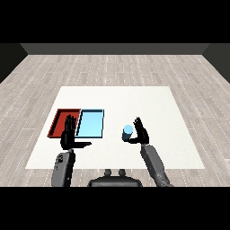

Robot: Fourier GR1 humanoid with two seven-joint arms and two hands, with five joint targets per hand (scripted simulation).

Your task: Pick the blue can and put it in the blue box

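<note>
Right hand [141, 133] is open beside the short light-blue cylindrical can [128, 132], over the white worktop [152, 103]. Light blue rectangular tray [90, 124] lies at its nine o'clock, likely destination. Left hand [68, 134] hovers flat, fingers released, over the red tray [59, 121], out of the way.

A white table [148, 103] stands on a grey plank floor [112, 67]. A red tray [59, 117] lies on the table's left part, about midway between its front and back edges
</note>
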